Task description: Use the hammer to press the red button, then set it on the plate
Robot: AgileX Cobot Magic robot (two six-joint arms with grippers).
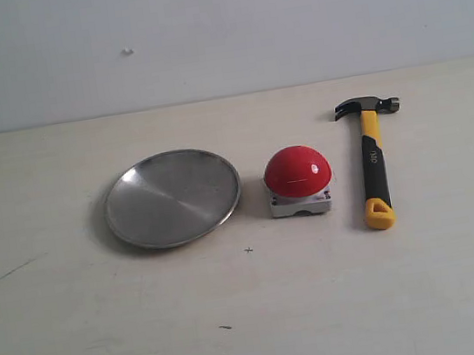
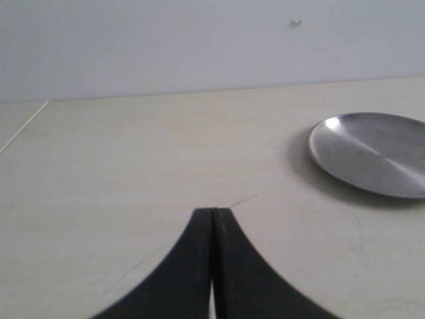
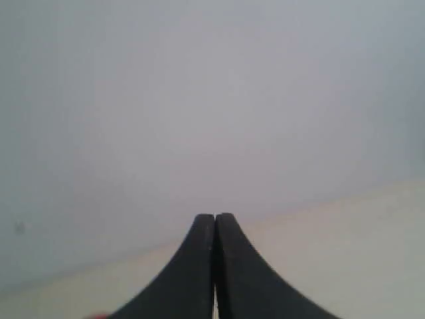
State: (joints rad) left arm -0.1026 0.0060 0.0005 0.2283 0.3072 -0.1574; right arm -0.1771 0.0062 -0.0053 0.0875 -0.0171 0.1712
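The hammer (image 1: 373, 162) lies flat on the table at the right, dark head toward the wall, yellow tip toward the front. Left of it sits the red button (image 1: 296, 171) on its grey base. Further left rests the steel plate (image 1: 173, 197), which also shows in the left wrist view as the plate (image 2: 372, 153). My left gripper (image 2: 213, 210) is shut with nothing in it, above bare table and apart from the plate. My right gripper (image 3: 215, 215) is shut and empty, facing the wall. Neither gripper shows in the exterior view.
A pale wooden table (image 1: 256, 316) runs back to a plain grey wall (image 1: 216, 30). The table's side edge (image 2: 23, 126) shows in the left wrist view.
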